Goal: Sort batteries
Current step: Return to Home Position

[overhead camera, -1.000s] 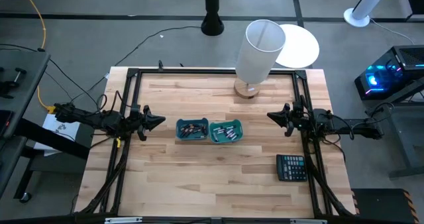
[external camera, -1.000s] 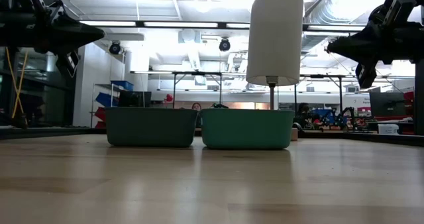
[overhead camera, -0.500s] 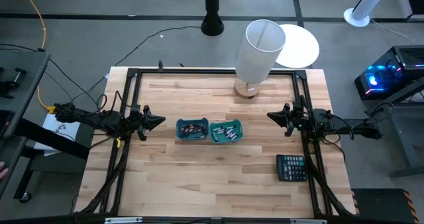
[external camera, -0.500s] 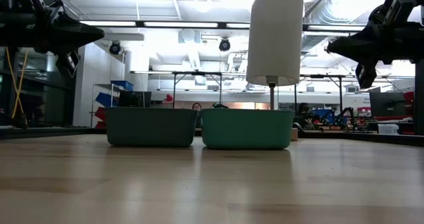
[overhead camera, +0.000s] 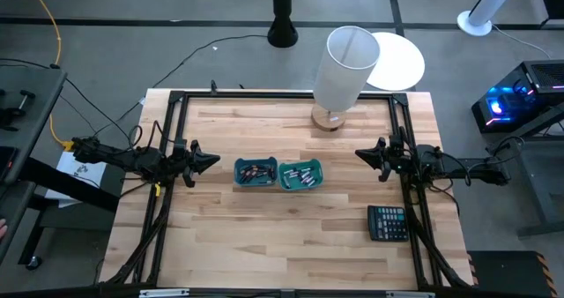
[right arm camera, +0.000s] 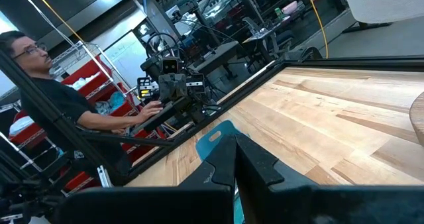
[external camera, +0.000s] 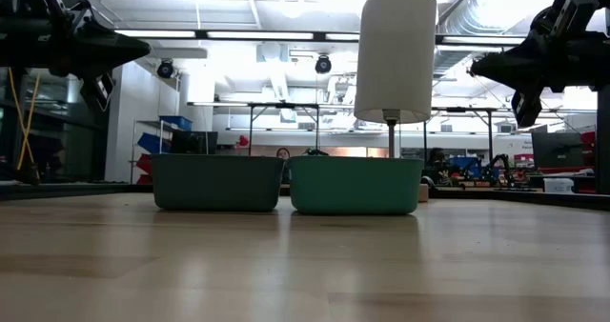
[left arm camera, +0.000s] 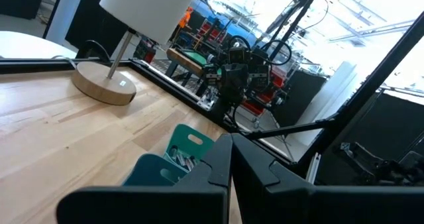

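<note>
Two small teal bins stand side by side at the table's middle. The left bin holds several dark batteries; the right bin holds several silvery-light batteries. My left gripper hangs shut above the table's left side, pointing level toward the bins. My right gripper hangs shut above the right side, pointing level toward them too. Both are well clear of the bins and hold nothing.
A white lamp on a round wooden base stands at the far edge. A black calculator lies at the near right. A black frame runs along the table's sides. A person sits beyond the table.
</note>
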